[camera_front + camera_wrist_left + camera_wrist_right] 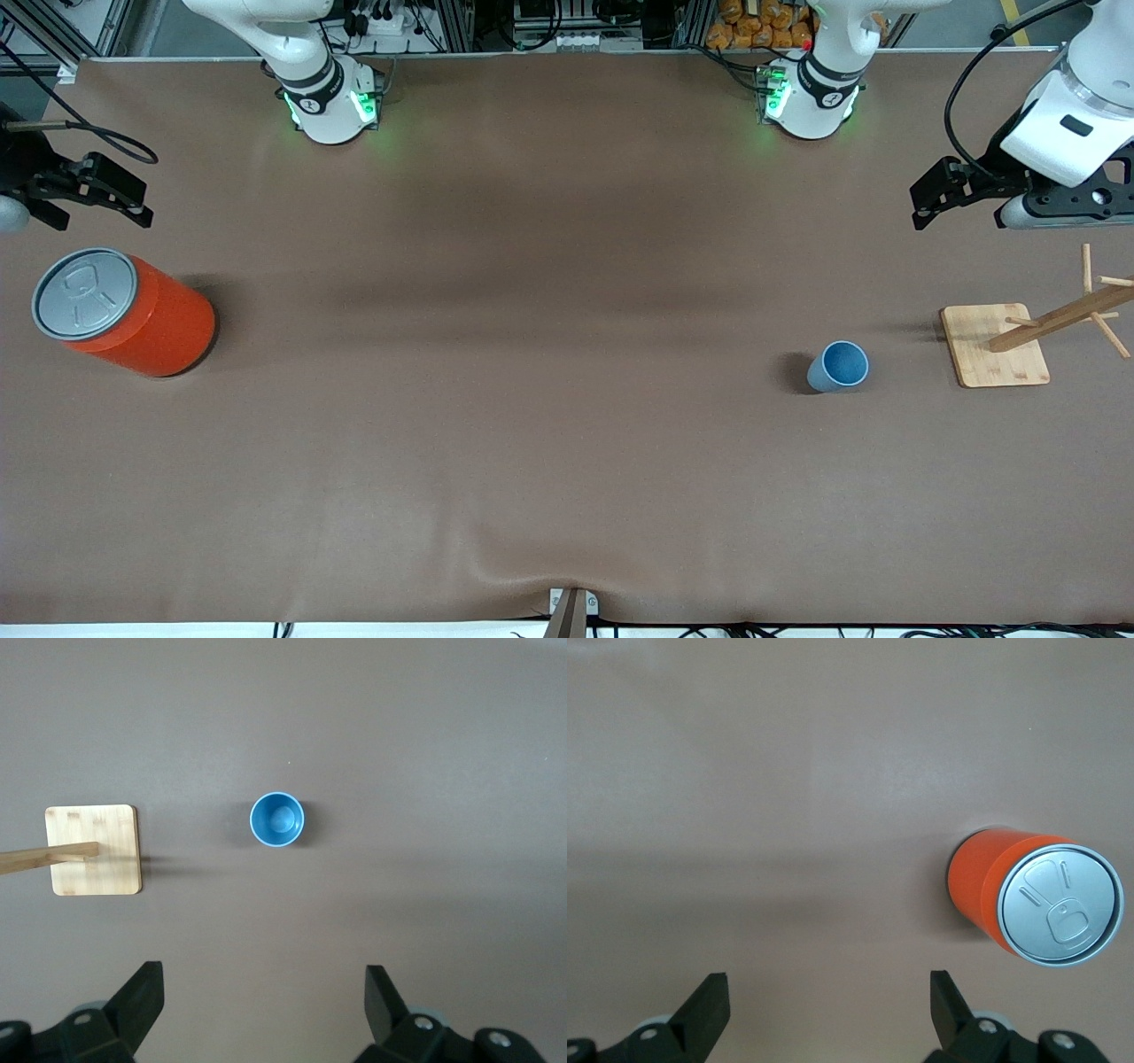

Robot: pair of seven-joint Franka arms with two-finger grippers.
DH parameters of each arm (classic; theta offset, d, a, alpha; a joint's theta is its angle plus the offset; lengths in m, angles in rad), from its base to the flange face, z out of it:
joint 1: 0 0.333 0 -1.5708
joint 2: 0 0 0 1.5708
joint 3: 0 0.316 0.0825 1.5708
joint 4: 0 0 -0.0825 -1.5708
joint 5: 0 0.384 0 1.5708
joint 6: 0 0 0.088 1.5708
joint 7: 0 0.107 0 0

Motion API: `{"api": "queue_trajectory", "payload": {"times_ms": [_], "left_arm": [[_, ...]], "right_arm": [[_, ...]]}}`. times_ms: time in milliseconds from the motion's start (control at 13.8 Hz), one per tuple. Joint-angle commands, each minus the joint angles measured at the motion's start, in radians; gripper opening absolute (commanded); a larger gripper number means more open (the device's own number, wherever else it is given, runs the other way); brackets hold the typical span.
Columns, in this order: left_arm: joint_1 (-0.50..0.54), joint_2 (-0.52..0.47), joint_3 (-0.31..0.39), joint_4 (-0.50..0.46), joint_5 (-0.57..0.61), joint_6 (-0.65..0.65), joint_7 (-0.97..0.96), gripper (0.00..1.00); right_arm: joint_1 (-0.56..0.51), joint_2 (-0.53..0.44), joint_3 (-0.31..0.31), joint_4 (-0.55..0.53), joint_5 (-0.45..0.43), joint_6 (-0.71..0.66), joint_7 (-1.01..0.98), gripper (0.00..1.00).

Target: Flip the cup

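Left wrist view shows the cup (pixel 277 819) standing upright with its mouth up, on the brown table (pixel 425 744). It sits out in front of the left gripper (pixel 264 997), between the lines of the two fingers, but well apart from them. The left gripper has its fingers spread wide and holds nothing. A wooden stand (pixel 94 850) with a square base rests off to one side of this hand, near the cup but not touching it.

The right gripper (pixel 828 1001) waits over the table at the right arm's end, fingers spread wide and holding nothing. An orange can (pixel 1036 899) with a grey lid stands just ahead of it and off to one side.

The cup looks small, light and stiff, like smooth plastic. It may slip or tip if pushed. It is wider at the top and thinner at the bottom. I think the best hold is across the side walls, about halfway up, with one finger on each side. Then the hand can turn it over so the mouth faces down.
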Motion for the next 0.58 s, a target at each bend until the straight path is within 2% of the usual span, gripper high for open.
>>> {"api": "queue_trajectory", "payload": {"times_ms": [0, 508], "left_arm": [[-0.008, -0.052, 0.023, -0.039, -0.014, -0.018, 0.06, 1.0], [-0.014, -0.052, 0.029, 0.019, -0.016, -0.115, 0.068, 1.0]], "right_arm": [[-0.008, -0.027, 0.001, -0.021, 0.023, -0.006, -0.014, 1.0], [-0.011, -0.027, 0.0, -0.021, 0.023, -0.005, -0.014, 1.0]]}}
